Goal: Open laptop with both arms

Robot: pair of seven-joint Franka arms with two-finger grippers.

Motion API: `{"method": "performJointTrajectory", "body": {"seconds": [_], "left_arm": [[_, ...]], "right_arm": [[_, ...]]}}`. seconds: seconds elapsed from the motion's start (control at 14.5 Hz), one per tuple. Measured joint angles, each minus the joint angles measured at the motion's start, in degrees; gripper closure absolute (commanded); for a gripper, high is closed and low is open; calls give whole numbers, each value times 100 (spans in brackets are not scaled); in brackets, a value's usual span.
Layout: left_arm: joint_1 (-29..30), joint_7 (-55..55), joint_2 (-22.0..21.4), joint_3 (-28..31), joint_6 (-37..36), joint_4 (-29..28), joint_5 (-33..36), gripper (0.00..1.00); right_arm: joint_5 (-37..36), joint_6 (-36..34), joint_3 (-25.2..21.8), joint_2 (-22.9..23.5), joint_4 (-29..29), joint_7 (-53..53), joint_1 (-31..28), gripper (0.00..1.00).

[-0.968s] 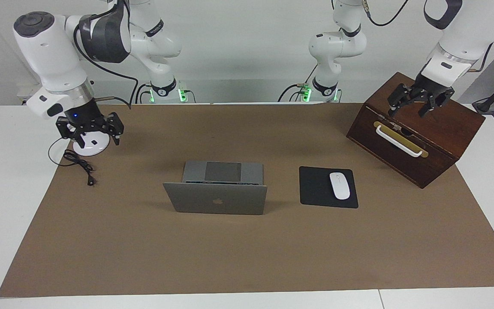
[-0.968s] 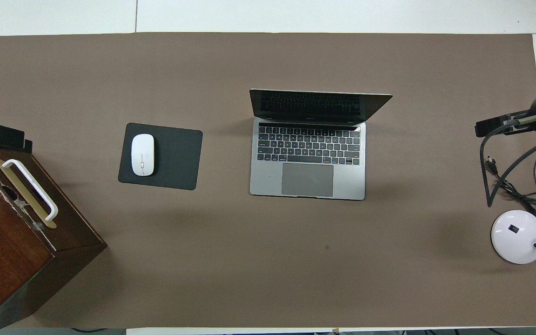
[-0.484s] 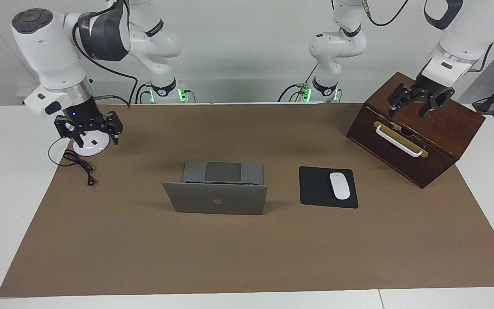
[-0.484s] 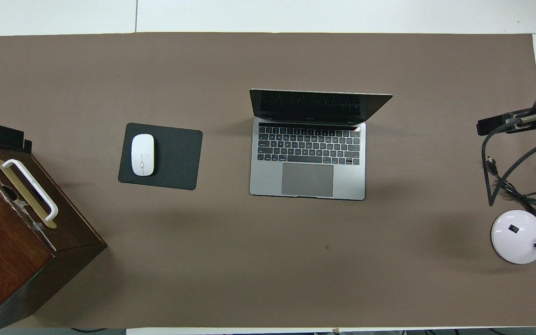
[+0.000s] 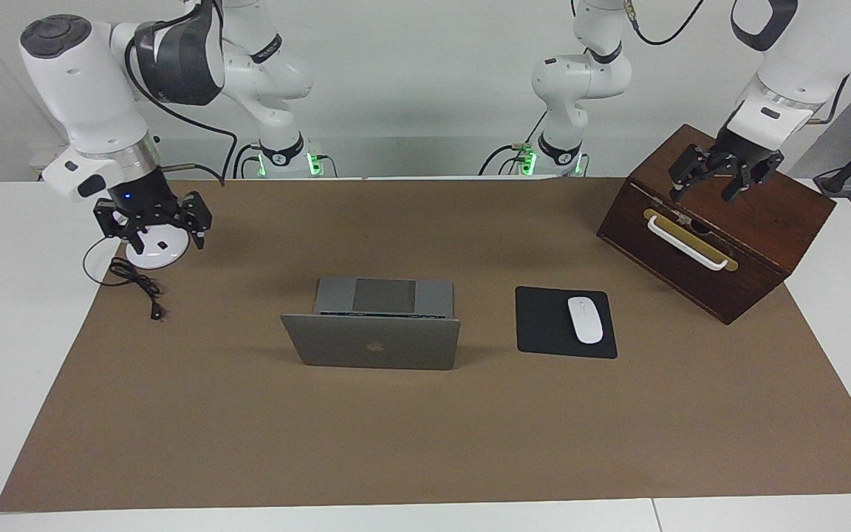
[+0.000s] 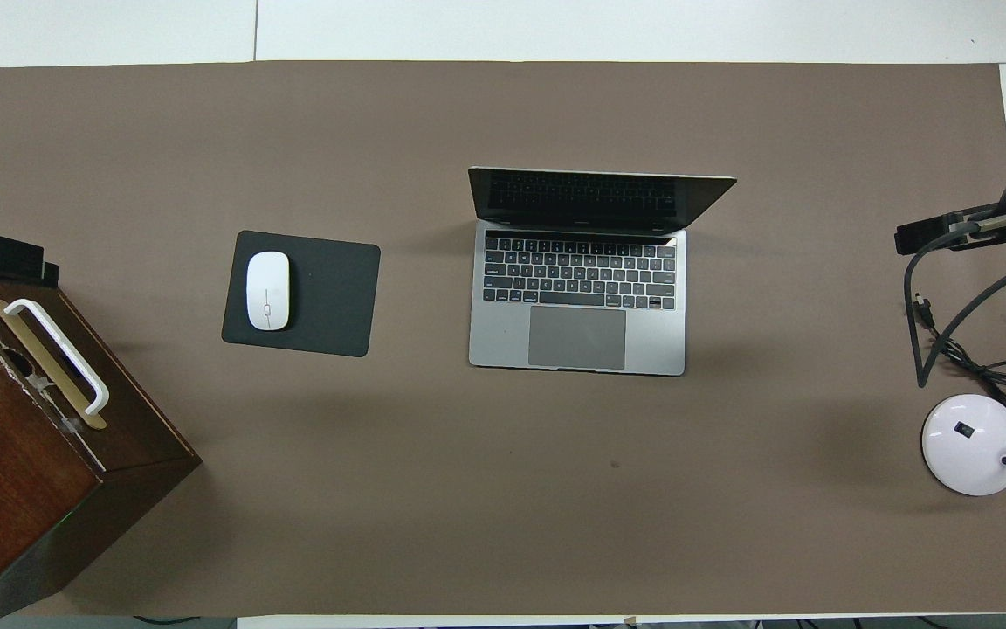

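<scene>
— Overhead view: where is the thin silver-grey rectangular laptop (image 6: 577, 297) sitting?

— Mid-surface, lid already standing up. The right gripper (image 5: 152, 235) is hanging beyond a white round lamp base (image 5: 154, 253), jaws spread; the left gripper (image 5: 723, 181) is hovering over a dark wooden box (image 5: 721, 236), jaws spread.

One camera sits high across the table facing the robots and takes in both arms and the whole brown mat (image 5: 425, 443), while the other looks steeply down from above the robots' end, half a turn round, sharing that mat (image 6: 503, 489) and everything on it.
</scene>
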Motion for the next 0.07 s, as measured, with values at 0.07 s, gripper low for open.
{"method": "performJointTrajectory", "body": {"seconds": [0.07], "left_arm": [[0, 0, 0, 0, 0, 0, 0, 0]], "right_arm": [[0, 0, 0, 0, 0, 0, 0, 0]]}}
